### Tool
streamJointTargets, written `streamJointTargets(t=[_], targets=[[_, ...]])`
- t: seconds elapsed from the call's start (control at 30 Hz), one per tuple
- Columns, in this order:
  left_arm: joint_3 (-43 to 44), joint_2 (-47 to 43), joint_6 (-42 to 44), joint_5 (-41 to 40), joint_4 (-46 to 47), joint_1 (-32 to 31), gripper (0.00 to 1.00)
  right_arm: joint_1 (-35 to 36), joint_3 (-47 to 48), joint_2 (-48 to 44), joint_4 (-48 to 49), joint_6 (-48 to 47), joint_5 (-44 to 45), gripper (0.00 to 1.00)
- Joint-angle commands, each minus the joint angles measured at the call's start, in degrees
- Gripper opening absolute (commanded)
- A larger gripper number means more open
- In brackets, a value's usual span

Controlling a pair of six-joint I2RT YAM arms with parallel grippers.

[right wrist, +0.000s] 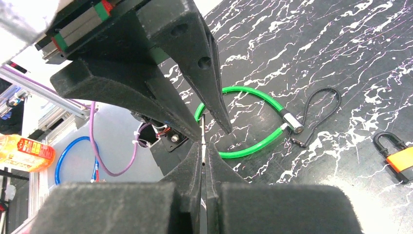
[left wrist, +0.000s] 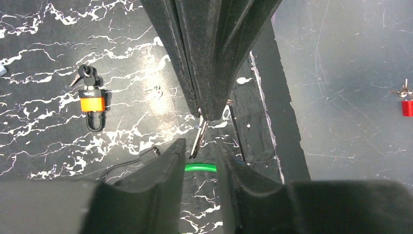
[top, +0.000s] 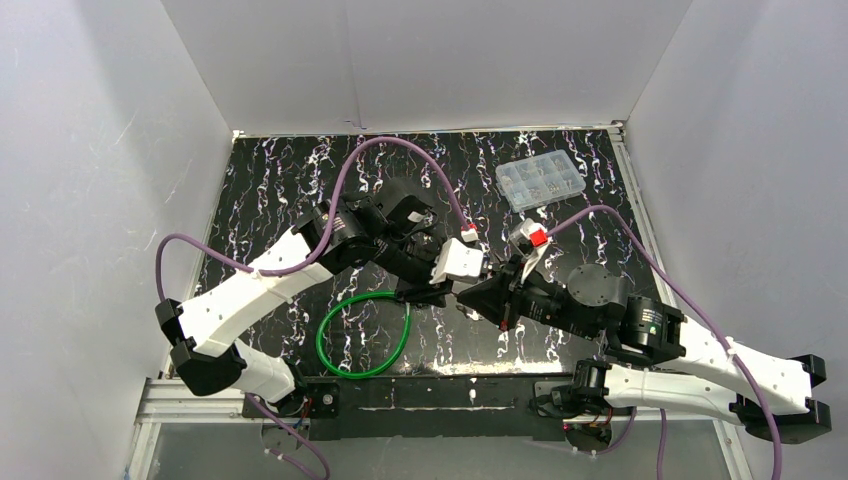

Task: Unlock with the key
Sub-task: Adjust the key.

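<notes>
With the right tool (right wrist: 203, 148) clamping the key (left wrist: 197, 141) mid-frame and the left tool (left wrist: 197, 163) closing around it, the orange padlock (left wrist: 92, 103) is lying apart at frame left, awaiting unlocking.

Your tabletop (right wrist: 316, 44) is black, veined with white like marble. The cable lock (right wrist: 253, 147) on it is bright green. Right of it in the right wrist view, the padlock (right wrist: 400, 162) is orange with a black shackle. The key (left wrist: 198, 136) is silvery.

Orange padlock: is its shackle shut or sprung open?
Shut, it seems: in the left wrist view both legs of the shackle enter the orange padlock.
</notes>
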Motion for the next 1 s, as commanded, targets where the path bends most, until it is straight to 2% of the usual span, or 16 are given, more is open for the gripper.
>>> streamJointTargets(t=[0.0, 0.1, 0.4, 0.53, 0.63, 0.67, 0.83, 0.9, 0.97], targets=[[0.76, -0.81, -0.23, -0.08, -0.24, 0.04, 0.21, -0.21, 1.55, -0.08, 1.52, 0.27, -0.45, 0.01], [1.17, -0.92, 0.42, 0.51, -0.09, 0.06, 0.12, -0.19, 1.45, 0.23, 1.57, 0.31, -1.14, 0.01], [2.16, -0.75, 4.98, 6.55, -3.97, 0.01, 0.11, -0.19, 1.94, 1.16, 1.53, -0.42, -3.03, 0.01], [2.84, -0.43, 6.56, 8.17, -6.53, -0.01, 0.00, -0.18, 1.95, 1.53, 1.75, -0.77, -3.16, 0.01], [2.62, -0.71, 6.78, 8.17, -6.70, -0.01, 0.00, -0.21, 1.88, 1.25, 1.70, -1.80, -3.12, 0.02], [2.54, -0.83, 6.62, 7.99, -6.59, 0.00, 0.00, -0.23, 1.81, 1.07, 1.74, -2.14, -3.13, 0.05], [2.85, -0.24, 3.33, 5.91, -5.14, 0.01, 0.00, -0.25, 1.98, -0.01, 1.95, -3.18, -3.15, 0.40], [2.68, -0.07, 2.24, 5.18, -4.70, 0.05, 0.00, -0.29, 1.93, -0.47, 2.05, -3.32, -3.18, 0.47], [2.66, 0.07, 1.52, 4.47, -4.38, 0.02, 0.00, -0.27, 2.03, -0.47, 1.95, -3.51, -3.28, 0.49]])
